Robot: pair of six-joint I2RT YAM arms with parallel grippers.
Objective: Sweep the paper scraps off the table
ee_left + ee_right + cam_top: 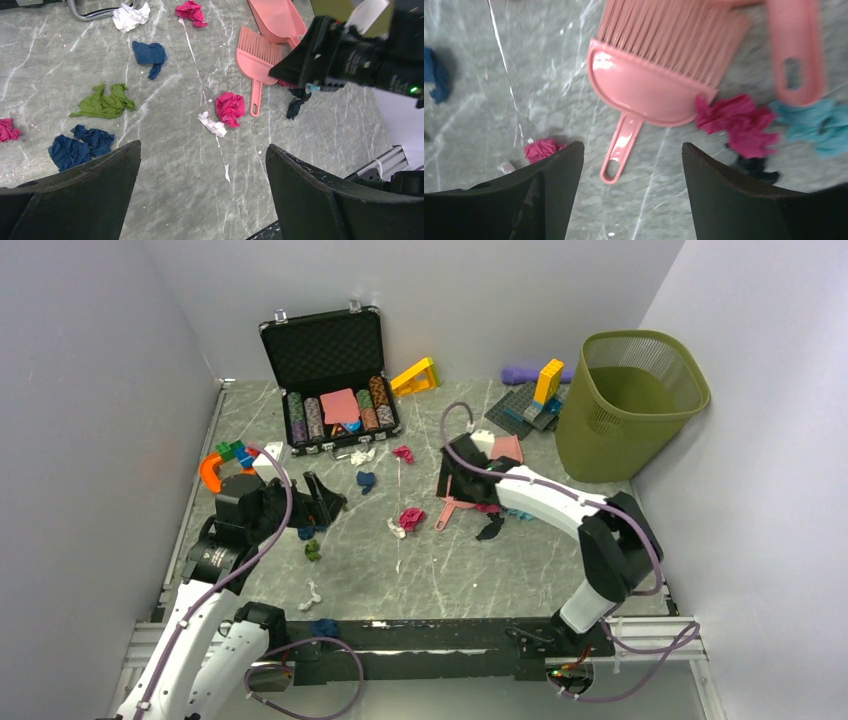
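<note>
Paper scraps lie scattered over the table (440,570): a magenta wad (230,107) beside a white one (212,124), a green one (104,102), navy ones (150,52) (80,145), and a black one (296,102). My left gripper (203,146) hangs open over bare table, its jaws wide apart with nothing between them. My right gripper (632,146) is open just above a pink brush (649,85), whose handle end (616,162) lies between the fingers and a little ahead of their tips. Magenta (739,120), teal (814,125) and black (756,167) scraps lie to its right.
A pink dustpan (507,448) lies behind the right gripper (455,480). A green mesh bin (630,400) stands at the back right. An open black case of poker chips (335,380), toy blocks (235,452) and a grey baseplate (515,410) sit along the back. Pale walls enclose the table.
</note>
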